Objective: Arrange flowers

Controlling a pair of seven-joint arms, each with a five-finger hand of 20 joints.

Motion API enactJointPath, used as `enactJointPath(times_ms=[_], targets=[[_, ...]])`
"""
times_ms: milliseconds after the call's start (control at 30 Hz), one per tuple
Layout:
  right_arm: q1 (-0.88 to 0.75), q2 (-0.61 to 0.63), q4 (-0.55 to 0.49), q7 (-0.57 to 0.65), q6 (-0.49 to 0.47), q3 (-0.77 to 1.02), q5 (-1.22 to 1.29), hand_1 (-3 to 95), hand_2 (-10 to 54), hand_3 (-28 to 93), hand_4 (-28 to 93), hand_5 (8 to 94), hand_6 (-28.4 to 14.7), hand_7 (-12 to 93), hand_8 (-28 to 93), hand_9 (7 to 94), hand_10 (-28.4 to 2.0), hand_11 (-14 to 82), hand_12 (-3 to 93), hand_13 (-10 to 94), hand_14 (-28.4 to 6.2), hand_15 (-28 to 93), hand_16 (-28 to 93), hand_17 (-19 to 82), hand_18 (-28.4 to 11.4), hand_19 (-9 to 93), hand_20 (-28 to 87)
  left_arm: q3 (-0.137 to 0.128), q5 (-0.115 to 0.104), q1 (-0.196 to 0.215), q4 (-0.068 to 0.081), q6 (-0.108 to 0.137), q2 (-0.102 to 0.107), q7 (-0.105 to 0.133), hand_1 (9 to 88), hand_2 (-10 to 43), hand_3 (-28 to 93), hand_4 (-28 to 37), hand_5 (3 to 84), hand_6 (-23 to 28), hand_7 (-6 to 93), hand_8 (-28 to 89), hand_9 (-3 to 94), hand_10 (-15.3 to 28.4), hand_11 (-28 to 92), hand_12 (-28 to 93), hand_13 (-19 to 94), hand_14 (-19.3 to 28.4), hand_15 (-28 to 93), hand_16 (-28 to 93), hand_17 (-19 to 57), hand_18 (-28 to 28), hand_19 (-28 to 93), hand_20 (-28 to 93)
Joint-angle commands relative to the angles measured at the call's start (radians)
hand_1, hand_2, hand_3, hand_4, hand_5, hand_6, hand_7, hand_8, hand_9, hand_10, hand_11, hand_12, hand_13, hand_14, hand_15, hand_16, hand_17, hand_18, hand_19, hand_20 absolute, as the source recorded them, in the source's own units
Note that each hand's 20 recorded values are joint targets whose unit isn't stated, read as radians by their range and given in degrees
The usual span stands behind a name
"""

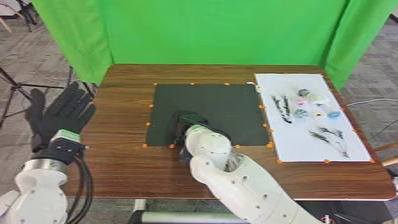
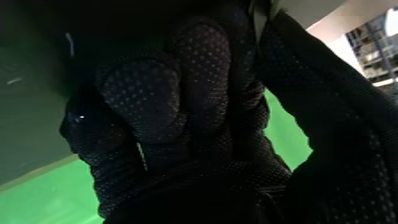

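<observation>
Black mat (image 1: 178, 100) under my right hand (image 1: 190, 120); can't tell my grip. Flowers (image 1: 302, 102) right, on white sheet (image 1: 293, 142).

Small artificial-looking flower heads in pink (image 1: 300, 101), pale white (image 1: 319, 114) and blue (image 1: 334, 114) lie loosely grouped on a white rectangular sheet (image 1: 298, 150) at the table's right. Beside them, slender dark sprigs (image 1: 282, 108) lie lengthwise; nearer the front edge, dark green branching sprigs (image 1: 330, 138) lie flat, their thin stems slanting. Finer petal detail is too small to tell.
</observation>
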Motion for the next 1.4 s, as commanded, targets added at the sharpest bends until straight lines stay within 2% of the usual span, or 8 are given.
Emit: enactJointPath(times_ms=[33,400,533,900,1067,1200,1233,1400], targets=[[-0.028,0.005,0.014,0.010,0.034,0.010,-0.013,41.7,-9.5,79,-4,76.8,-0.9,51,23,87.7,-10.5,42.7,42.4,85,-8.6,57,37,54,-21.6,93,42,-0.002,0.018,-0.002,0.000,-0.019,-0.011,-0.032,20.7,15.8,68,-28.3,38.6,6.4,11.4,-8,28.3,12.6,18,7,16,9.8,26,-10,-5.1,8.2,25,7],[-0.025,0.011,-0.008,0.007,-0.007,-0.002,-0.012,33.9,-9.5,74,-16,73.9,-1.9,50,19,83.6,-12.5,46.3,36.2,79,-10.5,60,36,49,-22.4,93,41,-0.018,0.016,0.022,-0.010,-0.013,-0.016,-0.016,22.0,14.7,70,-28.3,38.8,6.6,12.3,-8,28.5,12.5,18,8,16,9.9,26,-10,-5.1,8.1,25,7],[-0.014,0.022,-0.006,0.012,0.063,-0.025,-0.051,29.3,-9.5,74,-19,74.5,-2.7,53,-10,83.3,-13.0,45.5,35.4,79,-10.9,60,35,48,-22.7,93,40,-0.016,-0.007,0.023,-0.010,-0.010,-0.013,-0.001,22.2,14.6,70,-28.3,38.9,6.5,12.6,-8,28.6,12.6,18,8,16,9.9,26,-10,-5.1,8.1,25,7],[0.021,0.059,-0.072,0.057,-0.021,-0.022,-0.038,26.3,-9.5,70,-22,74.6,-3.3,47,-11,82.1,-13.8,42.9,34.3,77,-12.2,59,33,47,-23.7,93,39,-0.048,-0.013,0.064,-0.024,-0.021,-0.019,0.023,22.4,14.7,70,-28.3,39.1,6.6,13.3,-9,28.7,12.7,18,8,16,10.0,27,-10,-5.1,8.1,25,7],[0.013,0.070,-0.154,0.073,-0.175,0.035,0.023,25.3,-9.5,68,-21,73.5,-4.4,41,-10,80.5,-14.9,40.4,33.5,75,-13.5,58,32,46,-24.3,93,38,-0.064,-0.012,0.091,-0.033,-0.006,-0.031,0.031,22.2,14.9,69,-28.3,39.1,6.7,13.4,-9,28.6,12.7,18,8,16,10.1,27,-10,-5.1,8.1,25,7],[-0.030,0.136,-0.262,0.058,-0.127,0.084,0.004,23.4,-9.5,66,-20,73.1,-6.3,27,-8,78.3,-16.6,34.2,30.2,72,-14.4,57,31,44,-25.1,93,37,-0.057,-0.020,0.091,-0.032,-0.020,-0.038,0.047,21.3,17.1,66,-28.3,39.3,6.8,13.5,-9,28.7,12.7,18,8,16,10.1,27,-11,-5.1,8.1,25,7],[-0.047,0.154,-0.291,0.058,-0.105,0.106,0.008,23.0,-9.5,66,-20,72.4,-6.8,23,-8,77.2,-17.0,32.1,28.8,71,-14.8,57,31,43,-25.3,93,37,-0.070,-0.012,0.099,-0.037,-0.023,-0.044,0.034,21.2,17.3,65,-28.3,39.3,6.8,13.5,-9,28.7,12.7,18,8,16,10.1,27,-11,-5.1,8.1,25,7],[-0.128,0.274,-0.438,0.065,0.013,0.241,0.011,22.2,-9.5,65,-19,69.4,-8.5,16,-8,75.1,-18.3,27.4,26.0,69,-15.4,57,31,42,-26.0,93,36,-0.106,-0.016,0.130,-0.049,-0.016,-0.050,0.052,20.3,17.2,66,-28.3,39.2,6.8,13.4,-9,28.7,12.8,18,8,16,10.1,27,-11,-5.2,8.2,25,7]])
